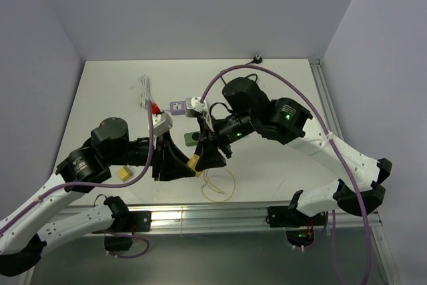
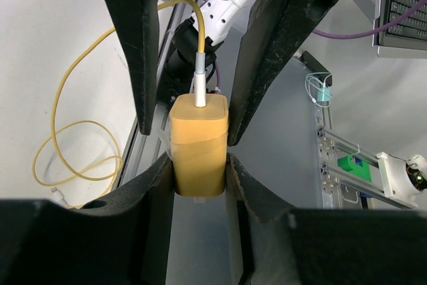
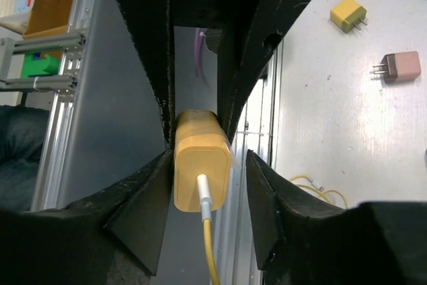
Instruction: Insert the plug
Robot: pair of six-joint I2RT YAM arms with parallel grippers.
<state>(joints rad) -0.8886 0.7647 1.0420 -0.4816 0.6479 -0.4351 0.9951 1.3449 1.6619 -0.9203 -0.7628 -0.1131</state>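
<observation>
High over the near part of the table [image 1: 267,85], the yellow charger block [image 2: 199,148] sits pinched in the left gripper [image 2: 200,165], whose jaws are clamped flat on its sides. A white connector [image 2: 200,85] and its yellow cable [image 2: 57,131] are seated in the block's end face. The right gripper [image 3: 208,157] brackets the same block from the opposite direction. Its jaws are narrow but not tight: one finger [image 3: 143,198] touches the casing, while the other stands just apart.

The danger appears to lie in the exchange. Should the left hold let go before the right one bites on both sides, the block would likely drop or twist. A one-sided push could also skew it, and the trailing cable could tug it off line for insertion.
</observation>
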